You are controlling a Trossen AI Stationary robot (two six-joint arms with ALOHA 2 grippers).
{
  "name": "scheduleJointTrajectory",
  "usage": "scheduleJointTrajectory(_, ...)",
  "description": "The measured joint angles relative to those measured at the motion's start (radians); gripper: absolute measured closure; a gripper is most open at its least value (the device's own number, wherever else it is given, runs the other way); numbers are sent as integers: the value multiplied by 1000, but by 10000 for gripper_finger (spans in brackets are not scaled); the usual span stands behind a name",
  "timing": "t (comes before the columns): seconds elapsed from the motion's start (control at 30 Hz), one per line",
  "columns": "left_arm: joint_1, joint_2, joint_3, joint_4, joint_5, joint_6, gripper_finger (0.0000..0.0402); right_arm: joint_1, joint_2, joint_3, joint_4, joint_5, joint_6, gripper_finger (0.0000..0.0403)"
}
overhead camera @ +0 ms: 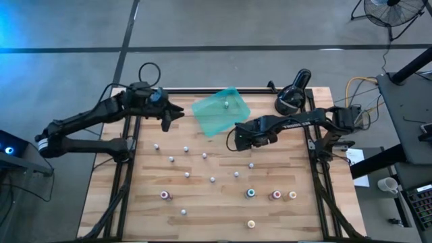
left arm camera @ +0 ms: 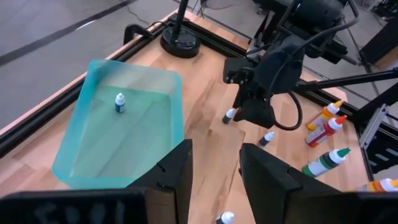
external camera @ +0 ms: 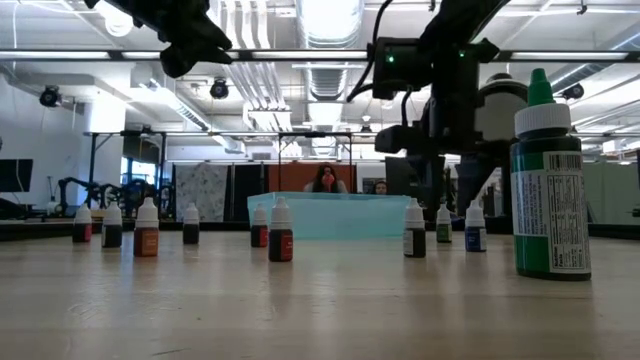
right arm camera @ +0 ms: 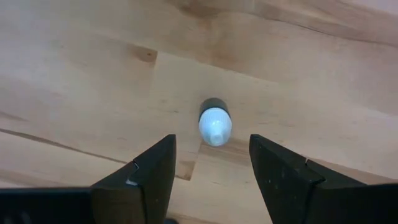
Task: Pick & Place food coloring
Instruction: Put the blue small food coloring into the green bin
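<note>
While the left hand (overhead camera: 177,113) is held high with fingers apart beside the teal tray (overhead camera: 221,110), the right hand (right arm camera: 211,163) is pointed down, fingers apart, over a small bottle (right arm camera: 214,122) standing on the desk (right arm camera: 74,81).

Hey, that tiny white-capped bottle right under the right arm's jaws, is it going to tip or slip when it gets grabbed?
The bottle stands upright, tall for its narrow base, so an off-centre nudge would probably tip it. It looks small and likely light. Its rounded body may roll if knocked over. The right gripper has open jaws to either side of it.
</note>
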Motion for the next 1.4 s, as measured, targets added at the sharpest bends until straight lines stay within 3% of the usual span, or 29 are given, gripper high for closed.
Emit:
scheduleJointTrajectory(0.2,0,7,0,2,0,2,296,0,0,4,1,0,0,218)
scheduleJointTrajectory(0.6,0,15,0,2,1,22,296,-15,8,4,25,1,-59,292)
scheduleJointTrajectory(1.4,0,14,0,2,-1,22,296,-34,7,-14,33,-5,-121,338)
